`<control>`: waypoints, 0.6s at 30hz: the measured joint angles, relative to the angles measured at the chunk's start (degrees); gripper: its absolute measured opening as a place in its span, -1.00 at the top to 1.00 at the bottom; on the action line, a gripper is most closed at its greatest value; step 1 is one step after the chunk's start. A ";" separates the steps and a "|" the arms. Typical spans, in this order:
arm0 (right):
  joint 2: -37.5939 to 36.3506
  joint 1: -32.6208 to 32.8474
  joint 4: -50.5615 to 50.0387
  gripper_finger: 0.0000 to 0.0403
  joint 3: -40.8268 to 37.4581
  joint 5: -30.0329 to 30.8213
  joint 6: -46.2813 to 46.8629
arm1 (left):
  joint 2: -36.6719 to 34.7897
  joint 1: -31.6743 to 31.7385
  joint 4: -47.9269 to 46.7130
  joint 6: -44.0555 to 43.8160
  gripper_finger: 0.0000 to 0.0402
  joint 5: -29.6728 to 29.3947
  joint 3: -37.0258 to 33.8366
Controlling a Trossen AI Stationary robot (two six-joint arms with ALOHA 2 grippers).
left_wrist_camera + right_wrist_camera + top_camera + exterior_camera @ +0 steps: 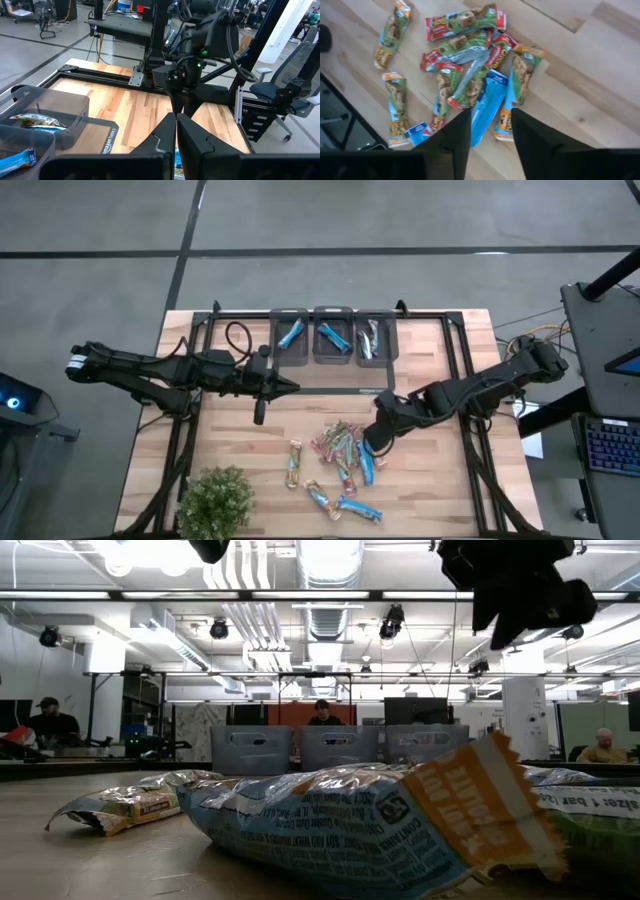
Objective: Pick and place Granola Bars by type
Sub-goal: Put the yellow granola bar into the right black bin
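Several granola bars (340,445) lie flat in a loose pile on the wooden table; some are green, red and orange, and a blue one (487,107) lies at the pile's right edge. Single bars lie nearer the front (295,462) (358,508). My right gripper (490,117) hangs open above the pile, pointing steeply down, with a finger on either side of the blue bar and clear of it; the high view shows that gripper (372,438) at the pile's right side. My left gripper (290,387) waits shut, level, above the table's middle.
Three dark bins (332,338) stand in a row at the far edge, each with bars inside. A leafy green plant (215,502) sits at the near left corner. A black frame (455,345) rims the table. People sit in the room beyond.
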 joint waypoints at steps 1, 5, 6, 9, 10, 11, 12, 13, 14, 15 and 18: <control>0.00 0.04 0.98 0.29 -0.84 0.00 0.71 | -0.01 0.00 -0.06 0.00 1.00 0.00 0.00; 0.00 0.04 3.91 0.15 -3.81 0.22 3.39 | -0.02 0.00 -0.37 0.00 1.00 0.00 -0.01; 0.00 0.02 4.73 0.12 -4.49 0.25 3.79 | -0.02 0.00 -0.35 0.00 1.00 0.00 0.00; 0.00 0.04 5.96 0.08 -6.27 0.25 5.31 | -0.04 0.00 -0.35 0.01 1.00 0.00 0.00; 0.00 0.04 6.46 0.07 -6.78 0.17 5.43 | -0.04 0.00 -0.35 0.02 1.00 0.00 -0.01; 0.02 0.04 7.05 0.07 -7.11 0.03 5.44 | -0.04 0.00 -0.33 0.02 1.00 -0.02 -0.01; 0.02 0.04 7.59 0.07 -7.36 0.03 5.42 | -0.04 0.00 -0.34 0.02 1.00 -0.01 0.00; 0.00 0.04 8.12 0.07 -7.64 0.02 5.39 | -0.04 0.00 -0.33 0.00 1.00 0.00 0.00; 0.00 0.04 8.57 0.08 -7.85 0.00 5.39 | -0.04 0.00 -0.33 0.02 1.00 0.00 -0.01; 0.00 0.04 8.99 0.09 -8.09 0.01 5.39 | -0.04 0.00 -0.33 0.02 1.00 -0.02 0.00; 0.00 0.04 10.00 0.10 -8.70 -0.02 5.49 | -0.04 0.00 -0.33 0.02 1.00 -0.01 -0.01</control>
